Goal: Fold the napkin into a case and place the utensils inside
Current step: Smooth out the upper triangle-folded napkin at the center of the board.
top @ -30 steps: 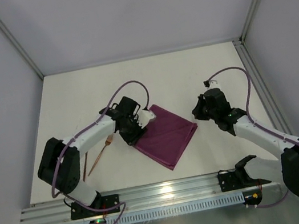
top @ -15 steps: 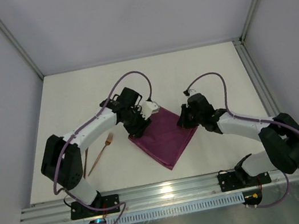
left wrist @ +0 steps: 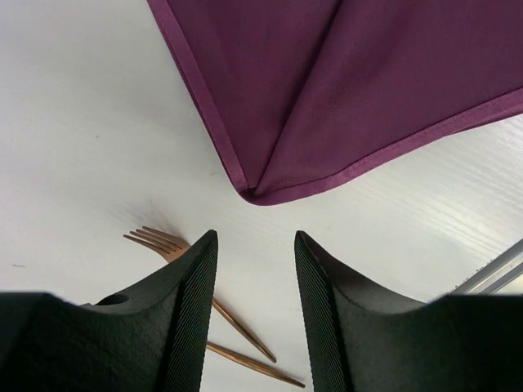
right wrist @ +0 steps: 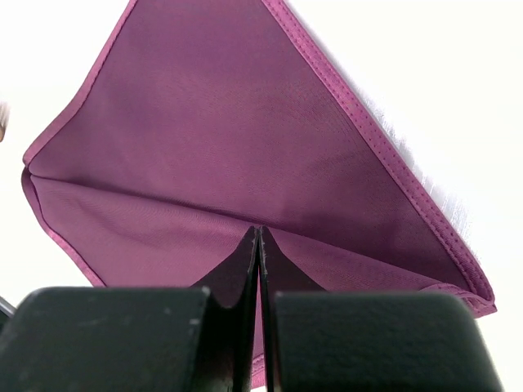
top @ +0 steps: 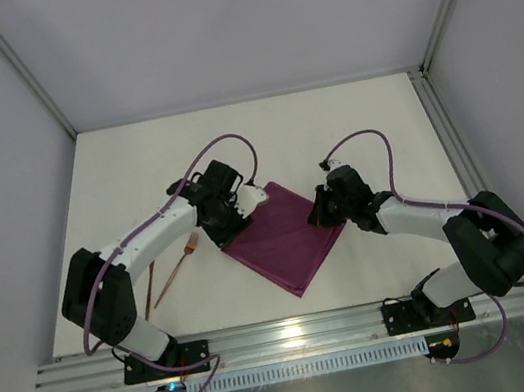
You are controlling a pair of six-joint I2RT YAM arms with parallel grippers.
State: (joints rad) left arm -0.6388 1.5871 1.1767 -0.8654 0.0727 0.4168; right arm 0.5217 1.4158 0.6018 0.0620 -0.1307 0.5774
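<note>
Both arms crowded the napkin [top: 288,242]. The left gripper [left wrist: 255,241] hung above its left corner, fingers [left wrist: 192,278] parted over bare tabletop [top: 137,177]. The right gripper [right wrist: 258,233], tips pressed together, blocked its right edge. The utensils [top: 174,271] lay just left of the left gripper. The far tabletop lay open to either arm.

White table [top: 135,168], viewed from above. A folded purple napkin [top: 286,247] lies flat near its centre, set as a diamond with one corner toward the near edge. To its left, apart from the cloth, lie a copper fork [top: 176,270] and, just beside it, a second slim copper utensil [top: 149,290].
</note>
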